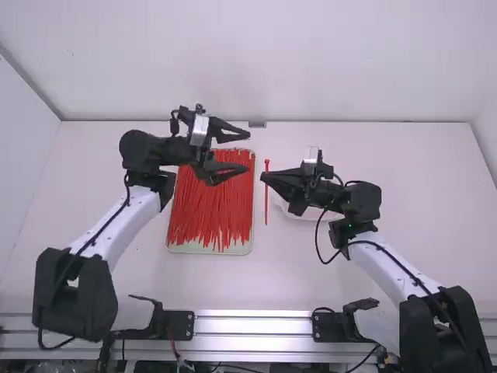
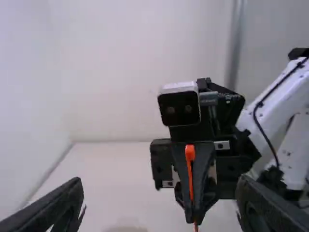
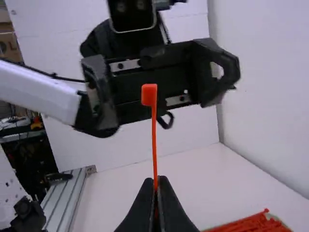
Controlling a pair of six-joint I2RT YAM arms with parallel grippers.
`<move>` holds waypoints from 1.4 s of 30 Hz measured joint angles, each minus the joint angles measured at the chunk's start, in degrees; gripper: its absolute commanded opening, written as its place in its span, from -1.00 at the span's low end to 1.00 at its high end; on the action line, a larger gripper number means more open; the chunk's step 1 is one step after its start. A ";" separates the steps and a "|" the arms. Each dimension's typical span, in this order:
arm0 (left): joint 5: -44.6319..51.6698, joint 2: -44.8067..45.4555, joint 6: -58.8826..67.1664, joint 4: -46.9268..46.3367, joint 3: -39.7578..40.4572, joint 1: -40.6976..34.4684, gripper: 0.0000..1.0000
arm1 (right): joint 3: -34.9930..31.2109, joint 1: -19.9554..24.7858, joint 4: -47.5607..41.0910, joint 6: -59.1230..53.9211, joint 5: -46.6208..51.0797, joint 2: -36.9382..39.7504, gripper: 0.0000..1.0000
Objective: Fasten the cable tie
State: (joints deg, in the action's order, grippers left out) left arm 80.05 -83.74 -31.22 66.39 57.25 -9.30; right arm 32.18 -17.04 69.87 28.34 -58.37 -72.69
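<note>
One cable tie [image 1: 266, 203] in R gripper [image 1: 265, 179]; L gripper [image 1: 247, 152] wide.

Cable tie [image 1: 266, 194] right of pile [image 1: 213, 206] (seemingly on a board [image 1: 210, 248]); left gripper [image 1: 248, 150] above it

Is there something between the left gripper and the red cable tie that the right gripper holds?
Nothing visible stands between them. The right gripper is shut on the cable tie, and the left gripper, fingers open, faces it across a free gap. The pile of ties lies lower on the table, not between them.
</note>
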 measured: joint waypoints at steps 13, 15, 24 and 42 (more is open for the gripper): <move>5.46 -3.48 -14.84 7.89 1.73 -2.73 0.26 | 0.00 0.07 -0.15 1.05 3.30 0.00 -1.00; 5.16 -3.48 -14.05 4.24 1.73 -2.93 0.24 | 0.00 -0.20 -0.20 1.29 3.58 0.00 -1.00; 3.67 -3.48 -10.08 -1.38 1.73 -3.67 0.14 | 0.00 -2.12 0.02 1.22 3.93 0.00 -1.00; 2.43 -3.48 -6.84 -1.77 1.73 -6.34 -0.96 | 0.00 -2.69 0.00 1.42 4.15 0.00 -1.00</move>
State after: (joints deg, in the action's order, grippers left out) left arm 82.48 -87.22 -38.06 64.62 58.98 -15.64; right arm 32.18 -19.73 69.87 29.76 -54.22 -72.69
